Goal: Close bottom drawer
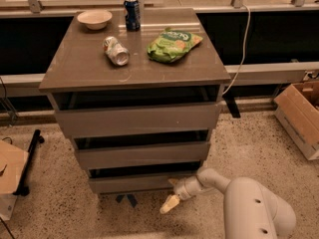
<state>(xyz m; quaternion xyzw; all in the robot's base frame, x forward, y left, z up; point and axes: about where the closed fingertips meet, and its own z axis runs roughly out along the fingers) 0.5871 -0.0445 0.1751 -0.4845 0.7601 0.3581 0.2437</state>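
Note:
The bottom drawer (134,183) is the slimmest grey front, lowest in the cabinet, with a dark gap above it. It stands slightly out from the cabinet body. My gripper (171,193) is low at the drawer's right end, just in front of it and close to the floor. Its jaws are spread: one cream fingertip (168,204) points down-left toward the floor and the other sits at the drawer front's lower right corner. My white arm (249,208) comes in from the lower right.
The mid-height front (142,154) and the tallest front (137,119) are above. On the cabinet top (84,68) are a bowl (94,19), an upright can (132,13), a can on its side (116,51) and a green chip bag (172,45). Cardboard boxes stand at right (301,116) and left (10,176).

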